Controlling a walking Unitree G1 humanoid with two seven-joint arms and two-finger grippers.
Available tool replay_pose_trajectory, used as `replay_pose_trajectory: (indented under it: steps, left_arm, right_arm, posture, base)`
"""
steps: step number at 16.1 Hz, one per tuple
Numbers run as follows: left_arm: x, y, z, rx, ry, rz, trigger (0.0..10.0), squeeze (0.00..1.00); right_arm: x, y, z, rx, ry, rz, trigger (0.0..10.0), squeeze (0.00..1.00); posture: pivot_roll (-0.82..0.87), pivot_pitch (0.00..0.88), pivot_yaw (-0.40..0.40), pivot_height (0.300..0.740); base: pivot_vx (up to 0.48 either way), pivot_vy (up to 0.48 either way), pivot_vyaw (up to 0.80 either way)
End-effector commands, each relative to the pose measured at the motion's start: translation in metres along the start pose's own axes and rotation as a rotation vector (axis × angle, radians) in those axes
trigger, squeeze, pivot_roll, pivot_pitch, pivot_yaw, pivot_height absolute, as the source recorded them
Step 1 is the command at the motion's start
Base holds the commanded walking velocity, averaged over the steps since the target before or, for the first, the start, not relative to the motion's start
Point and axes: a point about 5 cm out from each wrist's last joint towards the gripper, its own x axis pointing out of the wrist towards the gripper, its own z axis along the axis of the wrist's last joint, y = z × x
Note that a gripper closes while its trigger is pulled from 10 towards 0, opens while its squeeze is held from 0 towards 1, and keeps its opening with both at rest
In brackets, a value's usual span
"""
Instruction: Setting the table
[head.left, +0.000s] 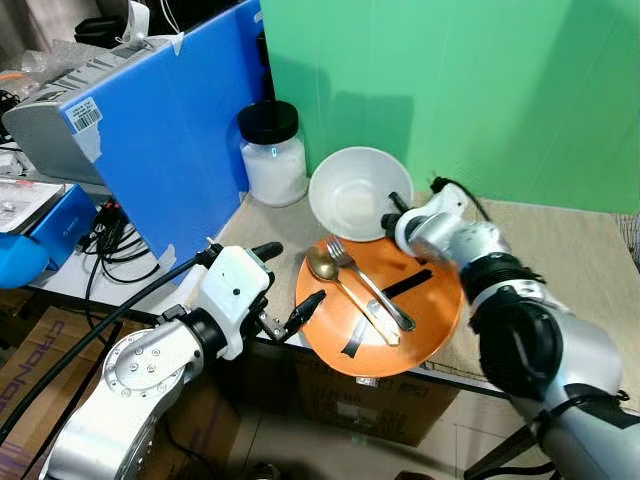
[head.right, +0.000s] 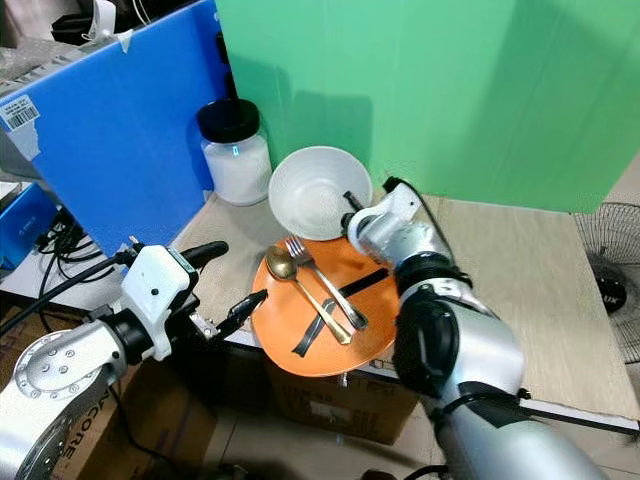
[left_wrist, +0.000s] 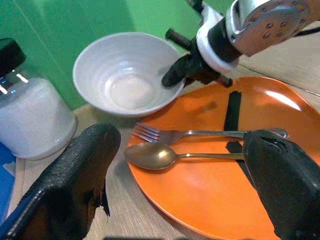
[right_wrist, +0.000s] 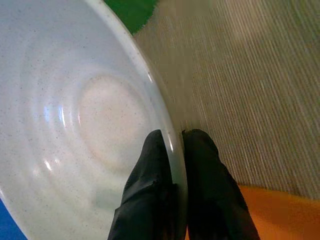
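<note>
Right gripper (right_wrist: 175, 165) pinching bowl (head.left: 355, 190) rim, one finger inside, one outside. Bowl sits behind plate (head.left: 440, 320), edge touching it. Thin rim grip, so bowl could tip or slip on lift, knock fork (head.left: 365, 280) and spoon (head.left: 335, 280). Left gripper (head.left: 285, 285) spread wide, hovering at plate's edge.

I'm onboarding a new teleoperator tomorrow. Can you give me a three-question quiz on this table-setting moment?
1. True or false: the right end effector pinches the rim of the round white ceramic bowl.
2. Which utensils lie on the round orange plate? A) knife and fork B) silver metal fork and gold metal spoon C) two spoons
3. Fill in: the left end effector is ____, fingers spread at the plate's near-left edge.

Key: 1 true; 2 B; 3 open.
</note>
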Motion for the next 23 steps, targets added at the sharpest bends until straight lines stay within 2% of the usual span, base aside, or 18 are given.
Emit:
replay_pose_trajectory:
  steps: [1, 2, 3, 4, 5, 7, 8, 9, 10, 12, 13, 16, 19, 23]
  left_arm:
    - [0.001, 0.005, 0.003, 0.014, -0.014, 0.024, 10.0, 0.00]
    - [0.002, 0.006, 0.004, 0.010, -0.028, 0.043, 10.0, 0.00]
    - [0.002, 0.007, 0.006, 0.003, -0.042, 0.066, 10.0, 0.00]
    - [0.003, 0.007, 0.006, -0.002, -0.052, 0.085, 10.0, 0.00]
    - [0.005, 0.005, 0.007, -0.020, -0.071, 0.134, 10.0, 0.00]
    - [0.006, 0.004, 0.007, -0.044, -0.079, 0.190, 10.0, 0.00]
    - [0.008, 0.003, 0.007, -0.062, -0.086, 0.229, 10.0, 0.00]
    - [0.009, 0.002, 0.007, -0.066, -0.088, 0.238, 10.0, 0.00]
    - [0.012, -0.003, 0.008, -0.070, -0.102, 0.256, 10.0, 0.00]
    - [0.018, -0.005, 0.008, -0.096, -0.118, 0.315, 10.0, 0.00]
    - [0.018, -0.005, 0.008, -0.104, -0.123, 0.339, 10.0, 0.00]
    - [0.016, -0.002, 0.011, -0.105, -0.139, 0.391, 10.0, 0.00]
    - [0.014, 0.004, 0.014, -0.078, -0.150, 0.438, 10.0, 0.00]
    - [0.002, 0.004, 0.009, -0.115, -0.134, 0.502, 10.0, 0.00]
  right_arm:
    - [-0.010, 0.021, 0.021, -0.064, -0.052, 0.102, 0.0, 0.00]
    - [-0.017, 0.023, 0.028, -0.128, -0.052, 0.156, 0.3, 0.00]
    - [-0.028, 0.024, 0.038, -0.201, -0.098, 0.233, 10.0, 0.00]
    - [-0.038, 0.023, 0.044, -0.248, -0.162, 0.277, 10.0, 0.00]
    - [-0.070, 0.018, 0.052, -0.331, -0.292, 0.358, 10.0, 0.00]
    - [-0.095, 0.008, 0.056, -0.331, -0.393, 0.380, 10.0, 0.00]
    - [-0.109, -0.001, 0.057, -0.367, -0.462, 0.366, 10.0, 0.00]
    - [-0.115, -0.004, 0.056, -0.390, -0.486, 0.359, 10.0, 0.00]
    - [-0.128, -0.015, 0.049, -0.452, -0.532, 0.331, 10.0, 0.00]
    - [-0.149, -0.031, 0.027, -0.543, -0.551, 0.296, 10.0, 0.00]
    - [-0.156, -0.035, 0.019, -0.522, -0.545, 0.293, 10.0, 0.00]
    - [-0.161, -0.036, 0.004, -0.558, -0.539, 0.269, 10.0, 0.00]
    - [-0.151, -0.035, -0.012, -0.571, -0.524, 0.234, 10.0, 0.00]
    - [-0.146, -0.033, -0.020, -0.640, -0.510, 0.208, 10.0, 0.00]
  posture:
    - [-0.07, 0.000, 0.098, 0.740]
    - [-0.07, 0.000, 0.094, 0.740]
    - [-0.07, 0.000, 0.093, 0.740]
    - [-0.07, 0.000, 0.093, 0.740]
    - [-0.08, 0.000, 0.094, 0.740]
    - [-0.09, 0.006, 0.100, 0.740]
    - [-0.09, 0.007, 0.104, 0.740]
    - [-0.10, 0.009, 0.105, 0.740]
    - [-0.10, 0.011, 0.106, 0.740]
    - [-0.11, 0.013, 0.100, 0.740]
    - [-0.11, 0.014, 0.099, 0.740]
    - [-0.12, 0.014, 0.096, 0.740]
    - [-0.12, 0.022, 0.074, 0.740]
    - [-0.11, 0.022, 0.064, 0.740]
  base:
    - [0.000, 0.000, 0.00]
    - [0.000, 0.000, 0.00]
    - [0.000, 0.000, 0.00]
    - [0.000, 0.000, 0.00]
    - [0.000, 0.000, 0.00]
    - [0.000, 0.000, -0.80]
    - [0.000, 0.000, -0.80]
    - [0.000, 0.000, -0.80]
    - [0.000, 0.000, -0.79]
    - [0.000, 0.000, -0.79]
    - [0.000, 0.000, -0.79]
    - [0.000, 0.000, -0.79]
    - [0.000, 0.000, -0.79]
    - [0.000, 0.000, -0.79]
